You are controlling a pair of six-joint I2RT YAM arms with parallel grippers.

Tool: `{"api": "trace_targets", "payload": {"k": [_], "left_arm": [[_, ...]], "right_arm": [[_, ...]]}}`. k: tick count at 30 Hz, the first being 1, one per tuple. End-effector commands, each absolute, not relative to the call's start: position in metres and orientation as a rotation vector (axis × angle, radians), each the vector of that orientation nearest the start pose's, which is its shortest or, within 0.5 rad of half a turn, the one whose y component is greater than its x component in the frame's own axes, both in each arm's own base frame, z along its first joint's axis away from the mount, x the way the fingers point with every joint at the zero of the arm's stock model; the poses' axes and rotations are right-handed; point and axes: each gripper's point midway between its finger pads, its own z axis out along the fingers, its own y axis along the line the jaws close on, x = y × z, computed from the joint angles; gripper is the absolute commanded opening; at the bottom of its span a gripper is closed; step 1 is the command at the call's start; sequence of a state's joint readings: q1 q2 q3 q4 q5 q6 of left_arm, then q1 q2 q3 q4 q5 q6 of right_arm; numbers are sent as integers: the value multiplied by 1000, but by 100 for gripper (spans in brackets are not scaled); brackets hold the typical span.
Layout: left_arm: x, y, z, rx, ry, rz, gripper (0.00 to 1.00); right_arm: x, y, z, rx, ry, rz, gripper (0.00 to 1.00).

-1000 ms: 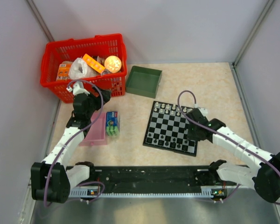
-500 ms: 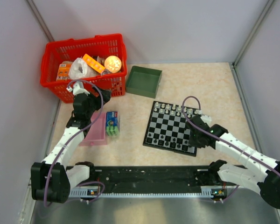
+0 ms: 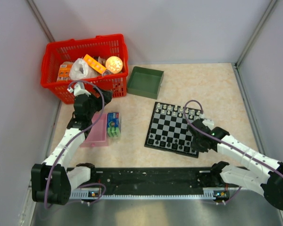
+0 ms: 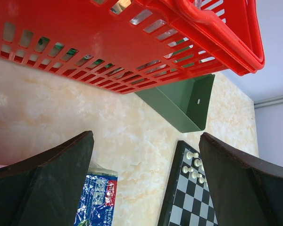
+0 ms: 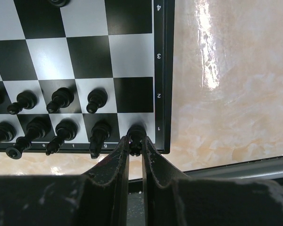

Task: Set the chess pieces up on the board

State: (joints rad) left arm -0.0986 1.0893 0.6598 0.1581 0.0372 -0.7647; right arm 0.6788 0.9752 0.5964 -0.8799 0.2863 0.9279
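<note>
Corner of the board (image 5: 163,70), bottom middle: right fingers (image 5: 116,179) pinch a black piece (image 5: 137,133), likely to seat it; left fingers (image 4: 47,183) gape, empty.

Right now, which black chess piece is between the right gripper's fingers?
The corner piece, on the back row's end square by the board rim; the right gripper pinches it, others stand free.

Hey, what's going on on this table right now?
The right gripper is shut on a black chess piece at the near right corner square of the board. Other black pieces stand beside it in the two near rows, and white pieces line the far edge. The left gripper hangs open and empty beside the red basket.
</note>
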Motion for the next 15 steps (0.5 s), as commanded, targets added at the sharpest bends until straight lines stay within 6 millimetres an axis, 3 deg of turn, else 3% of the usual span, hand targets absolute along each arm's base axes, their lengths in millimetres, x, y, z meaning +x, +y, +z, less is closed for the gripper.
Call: {"api": "trace_targets", "payload": {"k": [1,7,15], "left_arm": [[378,-72,220,-578,1734,-659,99],[377,-72,218,-580,1738,-658,99],[377,-73,216,-580,1742,-658,99]], "right_arm": [[152,101,53,386,2667,62,4],[152,103,53,377,2671,72,11],[153,105,56,368,2665,91,29]]}}
